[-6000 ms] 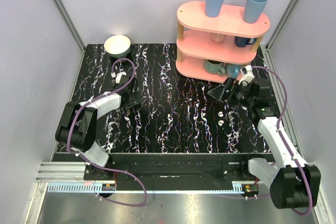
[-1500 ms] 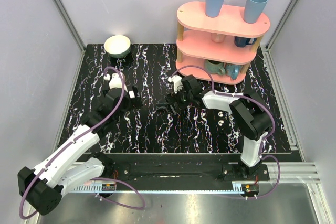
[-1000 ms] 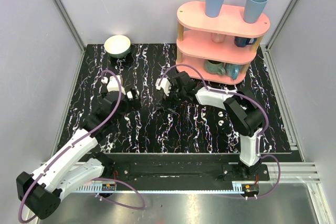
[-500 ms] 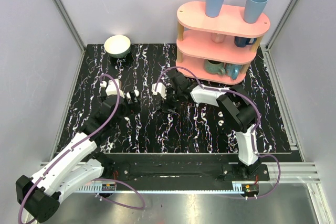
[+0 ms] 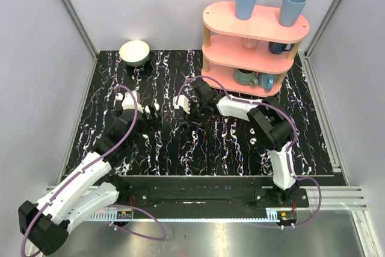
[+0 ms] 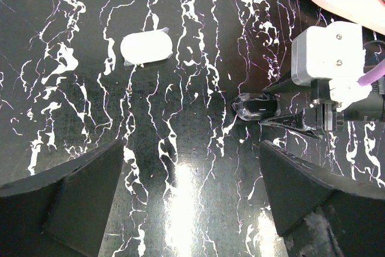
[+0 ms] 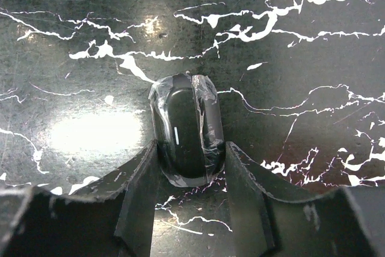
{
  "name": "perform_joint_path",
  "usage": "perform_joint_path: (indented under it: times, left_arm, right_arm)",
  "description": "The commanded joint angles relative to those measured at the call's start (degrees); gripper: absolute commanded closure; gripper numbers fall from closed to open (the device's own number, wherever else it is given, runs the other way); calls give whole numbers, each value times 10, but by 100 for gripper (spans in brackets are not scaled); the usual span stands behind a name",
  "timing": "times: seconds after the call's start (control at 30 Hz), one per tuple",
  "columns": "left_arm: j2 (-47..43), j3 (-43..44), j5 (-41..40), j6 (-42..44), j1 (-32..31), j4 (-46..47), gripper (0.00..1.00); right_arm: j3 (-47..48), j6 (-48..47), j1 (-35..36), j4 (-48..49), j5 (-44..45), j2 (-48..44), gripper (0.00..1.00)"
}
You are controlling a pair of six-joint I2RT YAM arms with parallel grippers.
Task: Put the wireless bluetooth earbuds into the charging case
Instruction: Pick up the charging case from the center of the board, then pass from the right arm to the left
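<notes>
Left fingers (image 6: pixel 78 191): spread wide, holding nothing, poised over the bench (image 5: pixel 180 148); six seconds earlier this arm was folded back at the left, and it now reaches toward the centre. Charging case (image 6: pixel 146 48): white oval, flat on the bench, beyond the left fingers and clear of both arms. Dark glossy capsule (image 7: pixel 186 130): film-wrapped, right of the case, lying on the bench. Right fingers (image 7: pixel 144 197): closed against the capsule's two sides; six seconds ago they were by the pink shelf (image 5: pixel 252 58) and have since crossed leftward. Earbuds (image 5: pixel 253 141): two white buds on the bench beside the right arm's elbow, well apart from the case, where they were before.
</notes>
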Motion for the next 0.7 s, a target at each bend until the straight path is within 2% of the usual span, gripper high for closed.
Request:
perform_joint_path:
  times: [0.0,0.1,0.13,0.23,0.4,0.43,0.57,0.67]
  left_arm:
    - [3,-6,21,-6,3,44,1]
    - [8,-9,29,-14,4,51,1]
    - [9,-8,38,-13,4,53,1]
    - [16,-13,84,-7,6,88,1]
    - [28,-14,165,-12,8,145,1]
    - [31,-14,205,-10,8,155,1]
    - [34,-37,305,-16,8,236,1]
    - [40,-58,358,-26,8,331,1]
  right_arm:
    - [-22,30,4,21,14,-23,68]
    - [-71,61,4,90,23,-66,73]
    - [-88,69,4,141,28,-98,74]
    - [-157,89,7,220,50,-169,78]
    - [-240,118,13,256,72,-273,90]
    - [-249,125,15,260,80,-302,93]
    - [-324,138,40,296,142,-381,90]
    - [-367,129,72,329,188,-442,90]
